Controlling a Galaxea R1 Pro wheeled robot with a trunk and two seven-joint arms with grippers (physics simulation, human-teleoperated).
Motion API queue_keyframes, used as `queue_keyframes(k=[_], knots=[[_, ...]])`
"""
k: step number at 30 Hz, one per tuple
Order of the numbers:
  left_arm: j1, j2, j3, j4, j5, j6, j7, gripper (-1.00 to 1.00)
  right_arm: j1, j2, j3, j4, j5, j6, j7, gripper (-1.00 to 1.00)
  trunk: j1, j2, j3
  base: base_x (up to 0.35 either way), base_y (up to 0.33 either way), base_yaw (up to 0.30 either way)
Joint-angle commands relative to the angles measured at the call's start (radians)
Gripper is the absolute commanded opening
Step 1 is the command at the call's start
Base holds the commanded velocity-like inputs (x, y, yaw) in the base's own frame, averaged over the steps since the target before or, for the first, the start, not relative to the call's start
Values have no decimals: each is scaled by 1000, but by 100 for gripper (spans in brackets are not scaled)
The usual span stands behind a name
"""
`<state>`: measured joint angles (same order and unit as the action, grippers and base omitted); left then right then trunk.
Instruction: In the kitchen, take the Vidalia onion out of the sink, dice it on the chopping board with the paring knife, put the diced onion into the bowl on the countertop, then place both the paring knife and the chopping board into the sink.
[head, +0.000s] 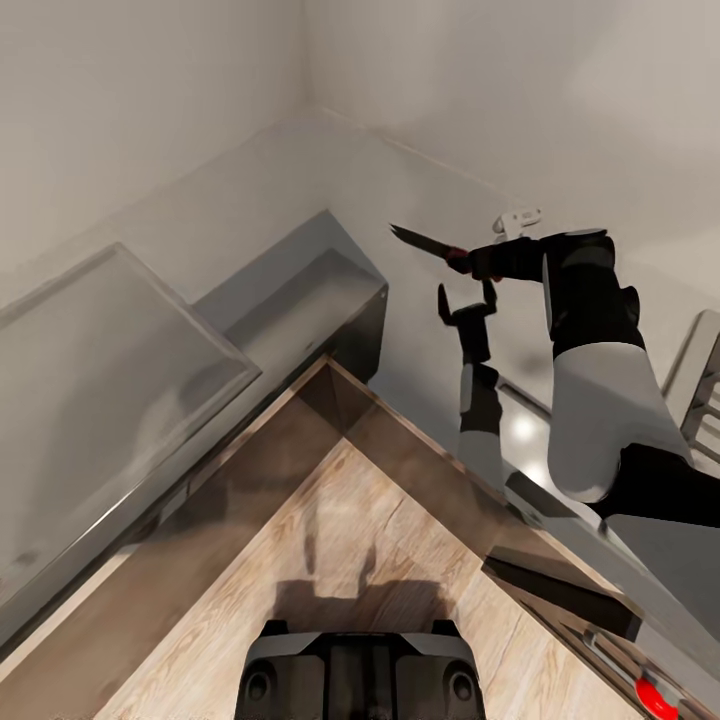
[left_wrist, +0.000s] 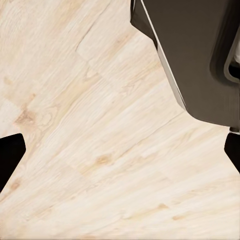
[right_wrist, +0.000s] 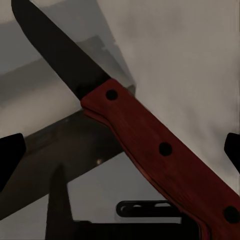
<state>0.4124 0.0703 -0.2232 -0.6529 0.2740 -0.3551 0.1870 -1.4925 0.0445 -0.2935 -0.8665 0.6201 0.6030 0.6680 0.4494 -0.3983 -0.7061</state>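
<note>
Rivets, 3 of them, stud the red handle of the paring knife (right_wrist: 150, 135) in the right wrist view; the head view gives just a slim dark blade pointing left from the right gripper (head: 470, 262), which is wide open at that handle, raised above the countertop (head: 420, 330). Wooden floor (left_wrist: 100, 150) and the robot's own dark base (left_wrist: 195, 55) appear in the left wrist view. Left gripper (head: 467, 297) hangs over the wooden floor, fingers spread, holding nothing.
</note>
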Motion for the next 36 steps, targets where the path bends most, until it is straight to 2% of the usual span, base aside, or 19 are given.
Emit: queue_keyframes(k=[1, 12, 18, 36], knots=[[0, 2, -8, -1, 7, -2, 9, 100, -1, 1, -5, -1, 10, 1, 10, 100, 1, -2, -3, 3, -1, 1], [0, 0, -8, 10, 7, -2, 9, 100, -1, 1, -6, -1, 19, 0, 9, 100, 1, -2, -16, 0, -176, 0], [0, 0, -7, 10, 7, -2, 9, 100, -1, 2, -4, -1, 55, 0, 10, 100, 1, -2, -17, 0, -22, 0], [0, 0, -7, 10, 7, -2, 9, 100, -1, 5, -4, 1, 58, 0, 10, 100, 1, -2, -17, 64, -1, 0]])
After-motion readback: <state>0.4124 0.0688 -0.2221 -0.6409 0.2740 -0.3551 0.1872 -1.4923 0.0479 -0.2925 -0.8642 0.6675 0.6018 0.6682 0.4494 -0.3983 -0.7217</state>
